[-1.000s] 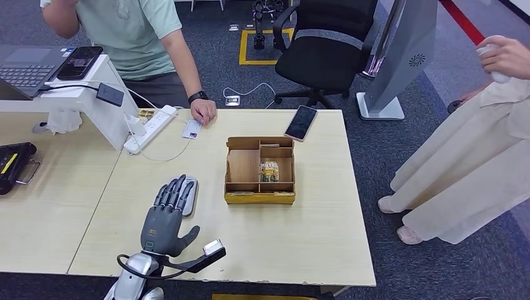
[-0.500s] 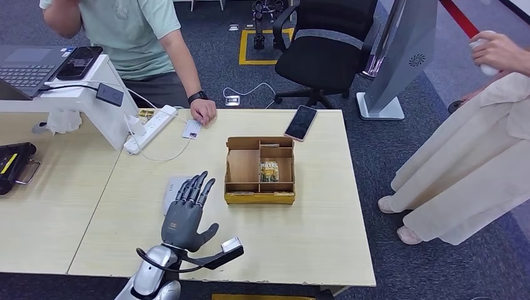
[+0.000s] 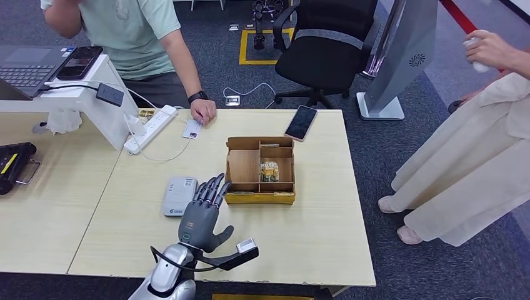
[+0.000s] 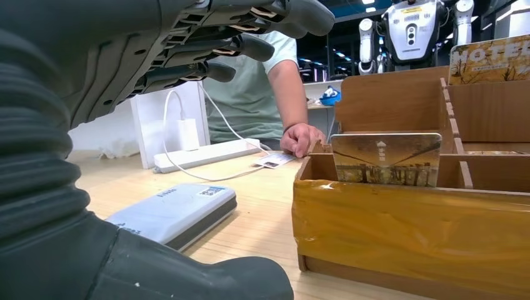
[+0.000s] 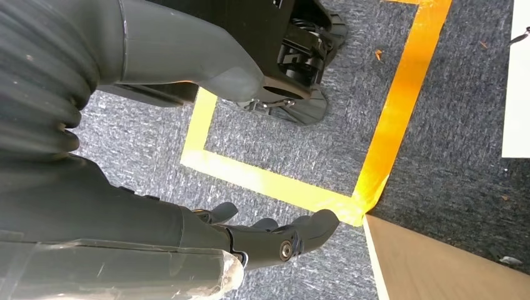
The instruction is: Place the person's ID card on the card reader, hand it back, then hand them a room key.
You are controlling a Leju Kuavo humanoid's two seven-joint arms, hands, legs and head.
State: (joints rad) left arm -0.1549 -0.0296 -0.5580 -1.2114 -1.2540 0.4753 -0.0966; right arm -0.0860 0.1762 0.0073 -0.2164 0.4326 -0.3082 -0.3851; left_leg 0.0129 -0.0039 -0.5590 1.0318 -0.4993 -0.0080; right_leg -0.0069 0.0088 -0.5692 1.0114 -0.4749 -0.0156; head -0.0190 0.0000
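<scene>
The ID card (image 3: 192,129) lies flat on the table beside the person's hand (image 3: 204,111), far from me; the left wrist view shows the ID card (image 4: 275,160) by that same person's hand (image 4: 301,137). The white card reader (image 3: 179,195) (image 4: 175,209) lies bare. My left hand (image 3: 203,214) hovers just right of it, fingers (image 4: 250,37) stretched out and holding nothing, tips near the front left corner of the wooden box (image 3: 236,197) (image 4: 406,231). Room key cards (image 3: 269,170) (image 4: 385,158) stand in the box. My right hand (image 5: 275,237) hangs over the carpet, holding nothing.
A phone (image 3: 300,122) lies at the table's far right corner. A white power strip (image 3: 152,128) with cables and a white stand (image 3: 103,103) sit at the far left. A second person (image 3: 475,144) stands to the right of the table, and an office chair (image 3: 325,50) behind it.
My left hand has slid right, off the card reader, which now lies uncovered, and its fingertips have come up to the box's front left corner.
</scene>
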